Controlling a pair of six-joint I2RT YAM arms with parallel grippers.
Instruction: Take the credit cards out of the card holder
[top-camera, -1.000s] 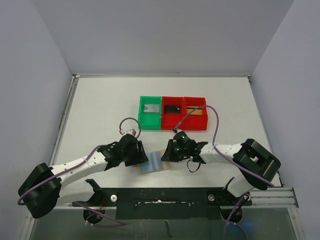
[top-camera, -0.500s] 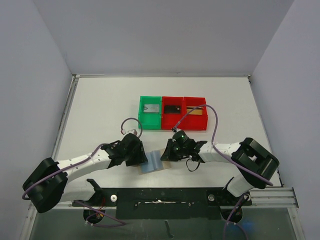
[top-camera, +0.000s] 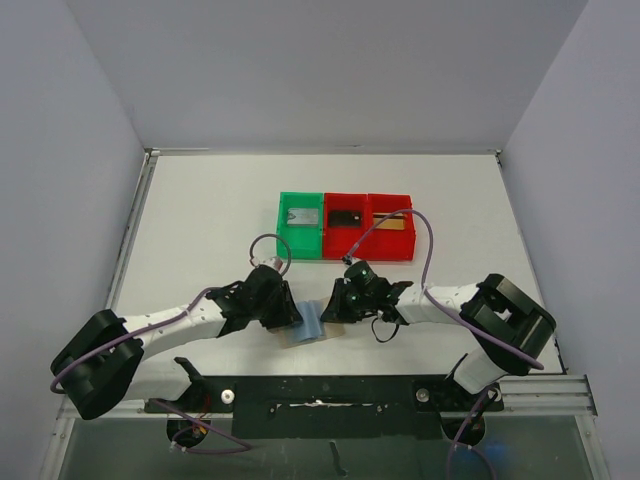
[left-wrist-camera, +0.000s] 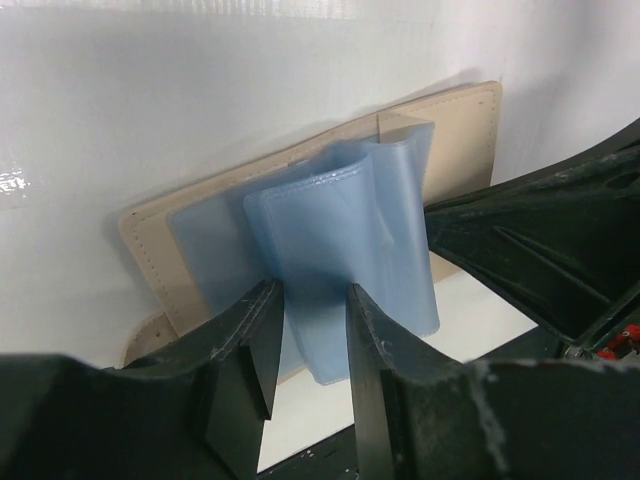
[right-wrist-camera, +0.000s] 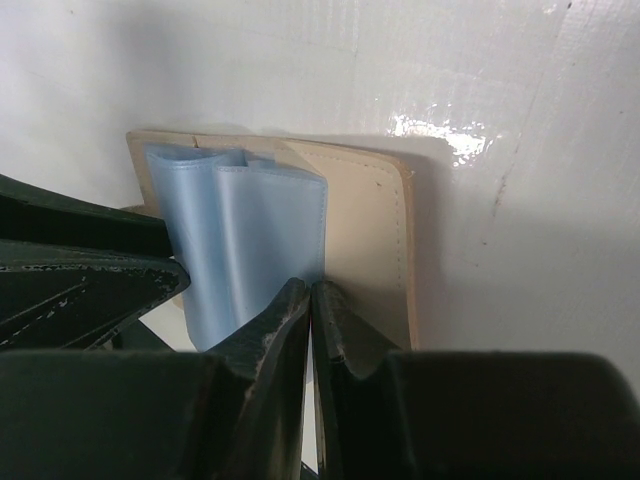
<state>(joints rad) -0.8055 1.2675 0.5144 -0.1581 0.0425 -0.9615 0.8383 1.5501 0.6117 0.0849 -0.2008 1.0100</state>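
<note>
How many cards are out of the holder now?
3: grey card in the green bin, black card in the middle red bin, gold card in the right red bin. Others may hide in the holder.

The left pincer (left-wrist-camera: 312, 296) has closed in around the card holder (left-wrist-camera: 345, 215) pocket.

The card holder (left-wrist-camera: 455, 135) is tan-beige outside, with matching stitching along its edge. Its pockets (left-wrist-camera: 340, 230) are translucent light blue. A green bin (top-camera: 299, 246) holds a silver-grey card (top-camera: 303, 216). The red bins (top-camera: 346, 248) hold a black card (top-camera: 346, 217) and a gold-orange card (top-camera: 396, 224). The left claw (left-wrist-camera: 308, 300) and right claw (right-wrist-camera: 310, 295) are black. The worktop (top-camera: 200, 220) is glossy white.
</note>
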